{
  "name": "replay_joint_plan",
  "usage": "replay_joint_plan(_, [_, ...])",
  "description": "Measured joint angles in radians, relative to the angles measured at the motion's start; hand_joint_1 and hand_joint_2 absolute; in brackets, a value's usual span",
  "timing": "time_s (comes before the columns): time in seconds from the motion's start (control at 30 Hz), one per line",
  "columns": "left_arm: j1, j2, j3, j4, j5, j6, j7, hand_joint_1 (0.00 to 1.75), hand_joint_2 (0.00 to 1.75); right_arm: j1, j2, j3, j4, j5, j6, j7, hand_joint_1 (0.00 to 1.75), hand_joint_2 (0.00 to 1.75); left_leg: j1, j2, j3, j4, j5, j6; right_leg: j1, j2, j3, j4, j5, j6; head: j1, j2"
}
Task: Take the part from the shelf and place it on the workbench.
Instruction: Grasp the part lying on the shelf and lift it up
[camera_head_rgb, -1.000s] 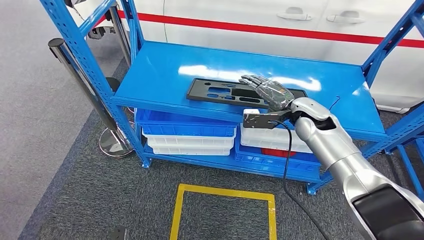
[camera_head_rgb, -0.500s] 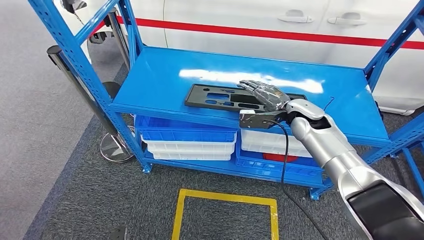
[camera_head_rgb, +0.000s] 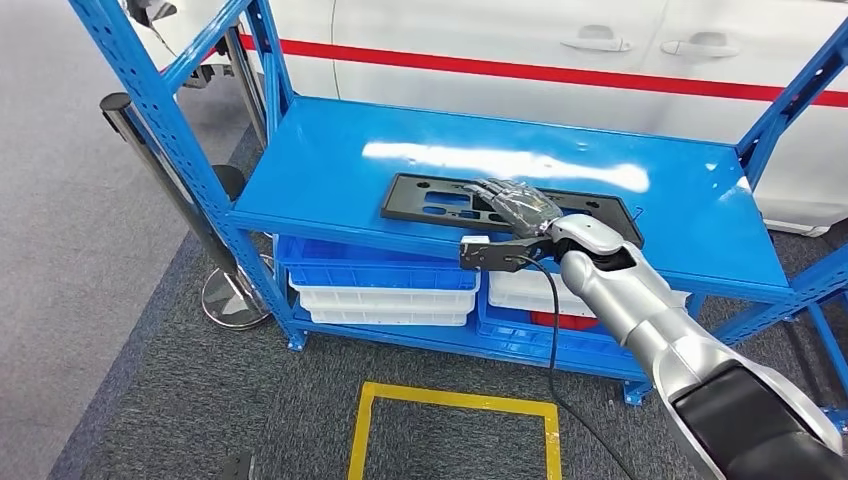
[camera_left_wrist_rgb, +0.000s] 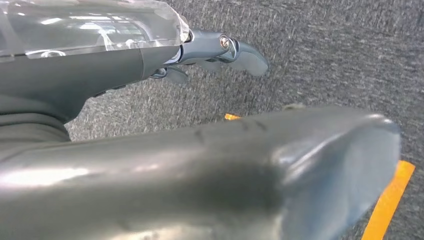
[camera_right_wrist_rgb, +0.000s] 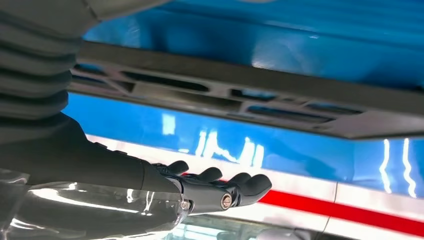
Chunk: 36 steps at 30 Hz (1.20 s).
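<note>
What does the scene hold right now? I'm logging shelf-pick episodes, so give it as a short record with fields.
part: flat black panel with cutouts, lying on the top deck
shelf: blue metal rack
right hand: over the panel, fingers stretched out above it; no grip visible
left hand: hanging above grey carpet, holding nothing
lower deck: blue and white bins
floor: yellow taped square
task state: panel not yet lifted

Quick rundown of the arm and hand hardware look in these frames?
Right arm: silver rounded shell, black cover toward the shoulder, black cable hanging from a dark bracket at the wrist. Right hand: dark grey fingers under a clear glossy wrap. Left hand: grey ribbed cover, thick grey thumb, dark fingers with a small screw.
</note>
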Motion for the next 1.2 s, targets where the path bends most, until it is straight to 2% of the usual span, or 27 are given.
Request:
replay_joint_plan(0.07, [-0.003,0.000,-0.001,0.000,0.000,0.000,0.000,0.00,0.00,0.002,0.003,0.004,0.009,0.000,-0.002,0.001,0.00,0.00,0.002,0.000,0.005,-0.006,0.002,0.010,-0.003,0.000,-0.045,0.094,-0.051,0.006,0.000,0.000])
replay_joint_plan(0.13, [-0.004,0.000,-0.002,0.000,0.001,0.000,0.001,0.00,0.00,0.006,0.006,0.008,0.022,0.000,-0.002,0.002,0.00,0.00,0.000,0.000,0.005,-0.006,0.000,0.014,-0.003,0.000,-0.120,0.230,-0.103,0.009,0.000,0.000])
replay_joint_plan(0.17, [-0.003,0.000,-0.003,0.000,0.002,0.000,0.001,0.00,0.00,0.008,0.010,0.011,0.031,-0.002,-0.001,0.002,0.00,0.00,-0.001,0.000,0.006,-0.005,-0.002,0.014,-0.003,0.000,-0.145,0.269,-0.107,0.010,0.000,0.000])
replay_joint_plan(0.2, [-0.003,0.000,-0.004,0.000,0.003,0.000,0.001,0.00,0.00,0.010,0.014,0.014,0.040,-0.004,0.000,0.002,0.00,0.00,-0.001,0.000,0.007,-0.004,-0.003,0.014,-0.003,0.000,-0.154,0.272,-0.091,0.009,0.000,0.000])
replay_joint_plan(0.23, [-0.003,-0.001,-0.005,0.000,0.005,0.000,0.001,0.00,0.00,0.011,0.018,0.016,0.048,-0.008,0.001,0.002,0.00,0.00,-0.002,-0.001,0.010,-0.003,-0.006,0.013,-0.002,0.000,-0.140,0.232,-0.058,0.007,0.000,0.000])
replay_joint_plan(0.27, [-0.003,-0.001,-0.007,0.000,0.006,0.000,0.001,0.00,0.00,0.011,0.022,0.017,0.053,-0.012,0.002,0.002,0.00,0.00,-0.002,-0.001,0.012,-0.002,-0.009,0.011,-0.002,0.000,-0.109,0.161,-0.016,0.002,0.000,0.000])
replay_joint_plan(0.33, [-0.004,-0.002,-0.009,0.000,0.008,0.000,0.001,0.00,0.00,0.008,0.032,0.019,0.062,-0.019,0.002,0.002,0.00,0.00,-0.006,-0.001,0.015,0.002,-0.016,0.004,0.003,0.000,-0.049,0.030,0.037,-0.007,0.000,0.000])
replay_joint_plan(0.37, [-0.004,-0.003,-0.009,0.000,0.008,0.000,0.001,0.00,0.00,0.007,0.036,0.020,0.066,-0.021,0.003,0.002,0.00,0.00,-0.007,-0.001,0.015,0.003,-0.019,0.000,0.006,0.000,-0.034,-0.003,0.044,-0.011,0.000,0.000])
replay_joint_plan(0.43, [-0.005,-0.003,-0.010,0.000,0.009,0.000,0.001,0.00,0.00,0.006,0.046,0.023,0.075,-0.022,0.004,0.002,0.00,0.00,-0.008,-0.001,0.016,0.002,-0.022,-0.011,0.009,0.001,-0.030,-0.013,0.041,-0.019,0.000,0.000])
replay_joint_plan(0.5, [-0.005,-0.003,-0.011,0.000,0.010,-0.001,0.001,0.00,0.00,0.004,0.056,0.027,0.081,-0.021,0.004,0.002,0.00,0.00,-0.007,0.000,0.015,0.013,-0.033,-0.022,0.003,0.001,-0.023,-0.019,0.041,-0.029,0.000,0.000])
replay_joint_plan(0.57, [-0.006,-0.003,-0.012,0.000,0.010,-0.001,0.001,0.00,0.00,0.000,0.066,0.029,0.086,-0.020,0.004,0.002,0.00,0.00,-0.004,0.001,-0.020,0.091,-0.076,-0.032,-0.002,-0.001,-0.014,-0.024,0.039,-0.040,0.000,0.000])
replay_joint_plan(0.63, [-0.005,-0.003,-0.013,0.000,0.010,-0.001,0.001,0.00,0.00,-0.004,0.077,0.032,0.093,-0.019,0.006,0.002,0.00,0.00,0.001,0.002,-0.093,0.233,-0.135,-0.040,-0.001,-0.001,-0.011,-0.024,0.034,-0.046,-0.001,0.000])
replay_joint_plan(0.67, [-0.004,-0.003,-0.013,0.000,0.010,-0.001,0.000,0.00,0.00,-0.005,0.083,0.034,0.097,-0.018,0.008,0.002,0.00,0.00,0.002,0.002,-0.123,0.286,-0.148,-0.043,-0.001,0.000,-0.009,-0.024,0.032,-0.047,-0.001,0.000])
replay_joint_plan(0.7, [-0.004,-0.003,-0.013,0.000,0.011,-0.001,0.000,0.00,0.00,-0.005,0.090,0.036,0.101,-0.017,0.010,0.002,0.00,0.00,0.003,0.002,-0.138,0.305,-0.142,-0.044,-0.001,0.001,-0.007,-0.023,0.030,-0.047,-0.001,0.000])
replay_joint_plan(0.73, [-0.004,-0.002,-0.013,0.000,0.012,-0.001,-0.001,0.00,0.00,-0.006,0.097,0.038,0.107,-0.017,0.010,0.002,0.00,0.00,0.004,0.002,-0.129,0.276,-0.113,-0.044,-0.001,0.002,-0.002,-0.023,0.027,-0.045,-0.001,0.000])
replay_joint_plan(0.8, [-0.005,-0.002,-0.013,0.000,0.014,-0.001,-0.004,0.00,0.00,-0.013,0.111,0.042,0.121,-0.017,0.006,0.002,0.00,0.00,0.004,0.002,-0.070,0.138,-0.032,-0.038,-0.001,0.004,0.009,-0.022,0.018,-0.040,0.000,0.000])
replay_joint_plan(0.83, [-0.005,-0.002,-0.013,0.000,0.015,-0.001,-0.005,0.00,0.00,-0.019,0.117,0.044,0.129,-0.018,0.002,0.001,0.00,0.00,0.002,0.002,-0.038,0.070,-0.006,-0.034,0.002,0.005,0.012,-0.021,0.014,-0.036,0.000,0.000])
replay_joint_plan(0.87, [-0.006,-0.002,-0.013,0.000,0.016,-0.001,-0.005,0.00,0.00,-0.025,0.123,0.046,0.136,-0.018,-0.002,0.001,0.00,0.00,0.001,0.002,-0.019,0.028,0.004,-0.030,0.004,0.005,0.013,-0.020,0.011,-0.032,0.000,0.000])
replay_joint_plan(0.9, [-0.006,-0.002,-0.013,0.000,0.017,-0.001,-0.005,0.00,0.00,-0.029,0.127,0.047,0.143,-0.019,-0.004,0.001,0.00,0.00,-0.001,0.001,-0.009,0.008,0.004,-0.025,0.006,0.005,0.013,-0.020,0.009,-0.027,0.000,0.000])
replay_joint_plan(0.97, [-0.005,-0.002,-0.014,0.000,0.019,-0.001,-0.006,0.00,0.00,-0.033,0.133,0.051,0.152,-0.019,-0.007,0.001,0.00,0.00,-0.001,0.000,-0.003,0.002,-0.001,-0.015,0.007,0.005,0.014,-0.021,0.005,-0.016,0.000,0.000])
replay_joint_plan(1.03, [-0.005,-0.002,-0.014,0.000,0.020,-0.001,-0.007,0.00,0.00,-0.037,0.137,0.054,0.159,-0.020,-0.009,0.002,0.00,0.00,0.001,-0.001,0.005,-0.005,-0.002,-0.004,0.004,0.004,0.005,0.007,-0.014,-0.006,0.000,0.000])
replay_joint_plan(1.07, [-0.006,-0.002,-0.014,0.000,0.020,-0.001,-0.007,0.00,0.00,-0.040,0.139,0.056,0.162,-0.020,-0.010,0.002,0.00,0.00,0.003,-0.001,0.010,-0.009,-0.002,0.002,0.003,0.003,-0.016,0.051,-0.036,-0.002,0.000,0.000])
replay_joint_plan(1.13, [-0.007,-0.002,-0.014,0.000,0.021,-0.002,-0.008,0.00,0.00,-0.041,0.140,0.058,0.171,-0.020,-0.012,0.002,0.00,0.00,0.003,0.000,0.014,-0.010,-0.008,0.009,0.002,0.003,-0.091,0.190,-0.092,0.004,0.000,0.000])
replay_joint_plan(1.17, [-0.006,-0.002,-0.014,0.000,0.021,-0.002,-0.008,0.00,0.00,-0.039,0.140,0.059,0.175,-0.020,-0.012,0.002,0.00,0.00,0.002,-0.001,0.017,-0.009,-0.011,0.011,0.002,0.003,-0.130,0.252,-0.107,0.006,0.000,0.000])
replay_joint_plan(1.2, [-0.005,-0.002,-0.014,0.000,0.021,-0.002,-0.008,0.00,0.00,-0.037,0.140,0.061,0.179,-0.020,-0.012,0.002,0.00,0.00,0.002,-0.001,0.020,-0.009,-0.015,0.011,0.002,0.003,-0.155,0.282,-0.104,0.006,0.000,0.000])
